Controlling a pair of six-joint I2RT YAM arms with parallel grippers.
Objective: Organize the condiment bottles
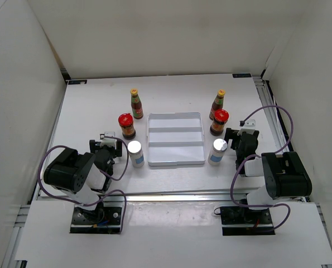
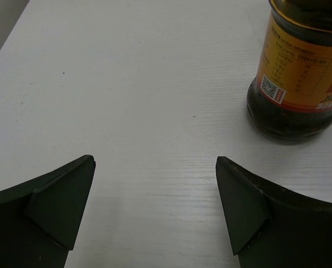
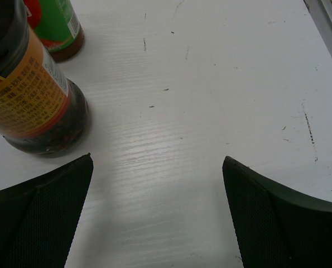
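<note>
Six condiment bottles stand upright beside a white tray [image 1: 176, 163]. Left of it: a slim yellow-capped bottle [image 1: 136, 104], a red-lidded jar [image 1: 126, 125], a white silver-capped shaker [image 1: 135, 153]. Right of it: a slim yellow-capped bottle [image 1: 218, 104], a red-lidded jar [image 1: 219, 121], a shaker [image 1: 217, 151]. My left gripper [image 1: 111, 142] is open near the table's left front, left of the shaker; the left jar [image 2: 299, 72] stands ahead to its right. Open too, my right gripper [image 1: 241, 137] sits right of the right jar [image 3: 34, 95], with the slim bottle [image 3: 57, 28] behind.
The tray has ridged compartments and holds nothing. White walls enclose the table on the left, right and back. A metal rail [image 1: 269, 111] runs along the right edge, with a purple cable [image 1: 283, 120] looping over it.
</note>
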